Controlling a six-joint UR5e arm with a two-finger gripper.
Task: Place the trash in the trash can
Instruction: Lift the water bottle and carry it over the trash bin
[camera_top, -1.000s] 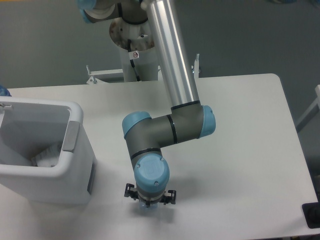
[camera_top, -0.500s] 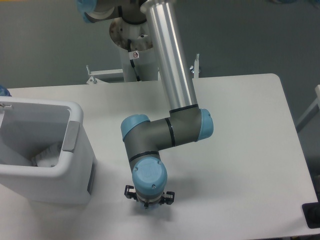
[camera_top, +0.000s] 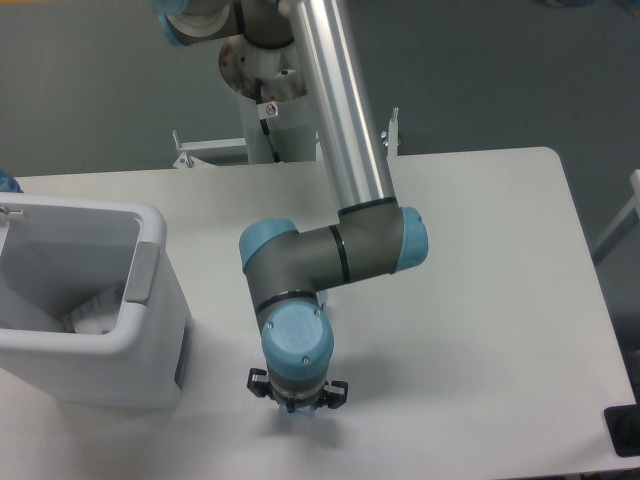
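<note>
Whitish crumpled trash (camera_top: 95, 312) lies inside trash can (camera_top: 150, 345), well left of gripper (camera_top: 297, 396); one piece evidently deposited. Second piece, bottle: partly visible between fingers, under wrist. Gripper points straight down, low over table (camera_top: 480, 300), near its front edge. Jaw state cannot be determined; wrist body blocks fingertips. Posture suggests pick under way.
</note>
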